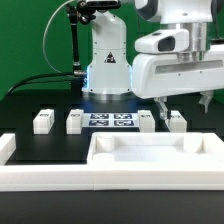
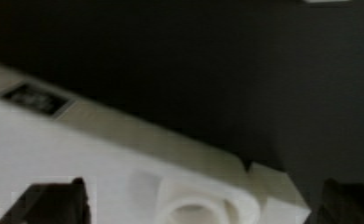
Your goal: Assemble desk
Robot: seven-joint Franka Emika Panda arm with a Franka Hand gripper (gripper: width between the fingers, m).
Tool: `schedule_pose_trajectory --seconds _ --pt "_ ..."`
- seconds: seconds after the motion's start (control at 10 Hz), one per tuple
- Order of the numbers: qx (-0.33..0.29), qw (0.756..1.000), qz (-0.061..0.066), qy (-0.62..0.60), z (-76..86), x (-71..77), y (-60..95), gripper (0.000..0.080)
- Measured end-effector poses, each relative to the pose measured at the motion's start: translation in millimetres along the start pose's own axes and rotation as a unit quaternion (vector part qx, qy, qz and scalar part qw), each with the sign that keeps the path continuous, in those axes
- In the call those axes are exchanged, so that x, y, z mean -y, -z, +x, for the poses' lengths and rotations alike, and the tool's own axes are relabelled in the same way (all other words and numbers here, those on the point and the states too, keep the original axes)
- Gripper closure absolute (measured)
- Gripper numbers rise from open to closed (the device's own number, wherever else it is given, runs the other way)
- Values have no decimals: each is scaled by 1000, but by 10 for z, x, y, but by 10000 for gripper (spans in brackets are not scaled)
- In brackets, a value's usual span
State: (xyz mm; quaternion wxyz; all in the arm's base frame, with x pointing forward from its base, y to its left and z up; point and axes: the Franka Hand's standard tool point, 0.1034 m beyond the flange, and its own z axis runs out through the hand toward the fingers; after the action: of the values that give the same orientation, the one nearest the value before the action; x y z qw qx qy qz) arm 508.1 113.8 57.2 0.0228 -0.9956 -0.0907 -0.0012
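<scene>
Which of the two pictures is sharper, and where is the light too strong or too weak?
Exterior view: fairly sharp and evenly lit, though the white tabletop shows little surface detail and the near gripper looks soft. Wrist view: blurred and grainy; the tag is smeared, the table almost black, the fingertips mere dark shapes.

Behind the tabletop panel, four leg posts stand in a row, with dark gaps between them wide enough to pass. The barrier wall closes the panel's camera-side edge. The panel's hollow lies open from above.
</scene>
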Motion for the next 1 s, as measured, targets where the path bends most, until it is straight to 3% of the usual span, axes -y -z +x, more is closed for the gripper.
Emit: schedule_pose_trajectory --seconds 0.1,0.4,0.5,0.6,0.8,0.9,1.0 --pt "2 999 5 -41 -11 76 -14 150" --pt "15 999 6 -43 -41 50 -19 150" --pt "48 997 12 -66 -129 16 -31 150" --pt "118 989 8 -91 -245 42 -36 150" --pt "230 968 9 -99 -164 36 -80 150" --pt "234 967 11 -103 -102 42 -114 150" --pt "272 957 10 -99 -210 38 -90 150"
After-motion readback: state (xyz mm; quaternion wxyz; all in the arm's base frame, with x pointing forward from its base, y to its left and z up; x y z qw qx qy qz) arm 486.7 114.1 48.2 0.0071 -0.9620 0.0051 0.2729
